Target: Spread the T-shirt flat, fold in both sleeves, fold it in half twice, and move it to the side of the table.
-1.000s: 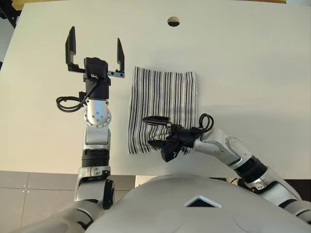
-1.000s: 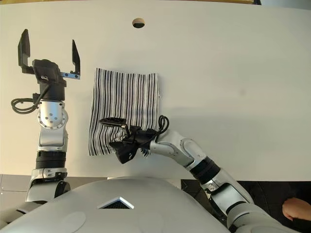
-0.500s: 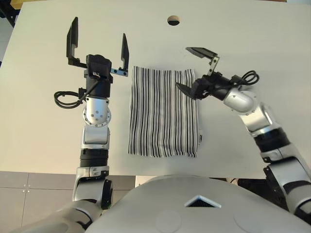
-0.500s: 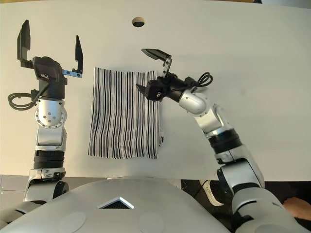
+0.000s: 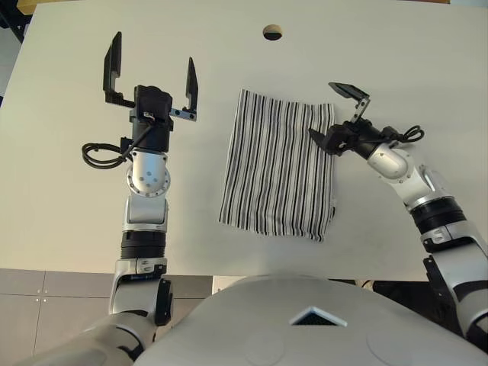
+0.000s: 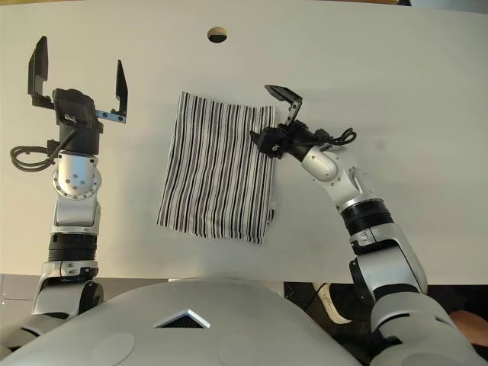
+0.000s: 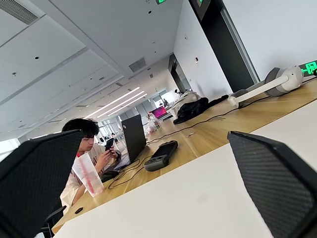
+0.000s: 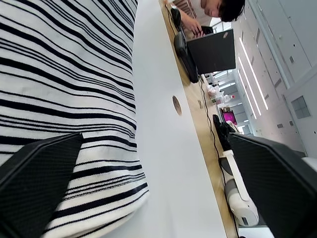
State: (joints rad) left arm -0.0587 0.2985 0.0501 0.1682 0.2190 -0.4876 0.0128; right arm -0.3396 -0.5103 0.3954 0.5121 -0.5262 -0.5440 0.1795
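While the striped T-shirt (image 5: 278,164) is already down to a tidy folded rectangle, it's sitting roughly mid-surface (image 5: 412,53), a bit over toward the robot's right, so not at a side yet. Its long axis runs from the near edge toward the far edge but it's skewed: the far short end leans to the robot's right and the near short end leans left. The black and white stripes run along that same long axis. The near right corner looks a little rumpled, with a layer of cloth peeking out past the edge. The right claw (image 5: 334,114) is parked at the shirt's far right corner with its jaws spread apart, not gripping anything. Its lower finger sits right at the cloth's right edge (can't tell for sure if it's actually touching), and the upper one sticks up clear of the fabric. From the right wrist view the stripes lie under and between the two spread fingers. The left claw (image 5: 151,76) is well off to the shirt's left, pointing toward the far edge, hanging above the surface with its fingers wide apart, released. There's a small round hole (image 5: 271,32) in the surface near the far edge, well beyond the shirt.
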